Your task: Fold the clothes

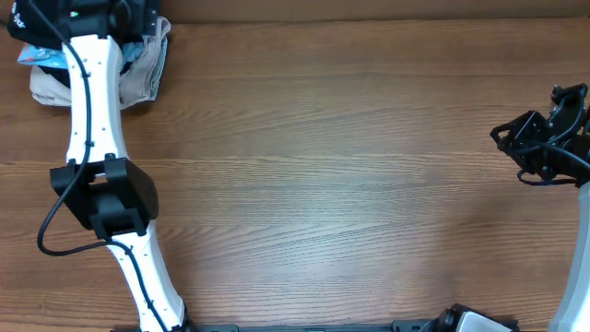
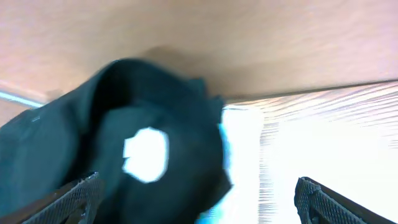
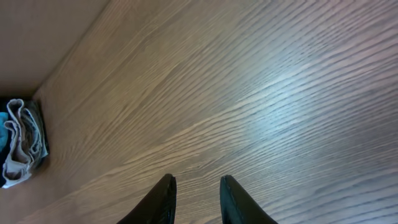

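The left gripper has its fingers spread wide and holds nothing. The black shirt is bunched just ahead, at the table's far-left corner by a beige garment. At the right edge, the right gripper hovers over the wood, narrowly parted and empty.

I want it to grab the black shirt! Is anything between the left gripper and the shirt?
Nothing visible is. The black shirt lies straight ahead of the open left gripper, with no object between them. The beige garment and the light blue garment are bunched in the same pile.
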